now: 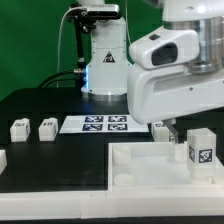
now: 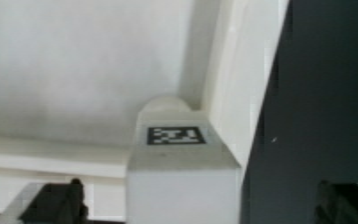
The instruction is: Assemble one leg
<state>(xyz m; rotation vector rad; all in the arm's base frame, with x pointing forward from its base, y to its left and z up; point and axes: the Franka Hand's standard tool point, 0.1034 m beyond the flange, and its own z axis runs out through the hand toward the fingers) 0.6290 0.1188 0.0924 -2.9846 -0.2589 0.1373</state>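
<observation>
A leg [image 1: 200, 150], a small white block with a square tag, stands upright on the white tray [image 1: 140, 170] near the corner on the exterior view's right. In the wrist view the leg [image 2: 185, 175] sits between my two dark fingertips [image 2: 55, 200], with a gap on each side. My gripper [image 2: 199, 205] is open and touches nothing. In the exterior view the gripper [image 1: 172, 130] hangs low over the tray just behind that leg, and the white hand hides most of its fingers.
Two more legs [image 1: 18, 127] [image 1: 46, 128] stand on the black table at the exterior view's left. The marker board [image 1: 105, 123] lies behind the tray. Another white part [image 1: 3, 158] shows at the left edge. The robot base [image 1: 105, 60] stands at the back.
</observation>
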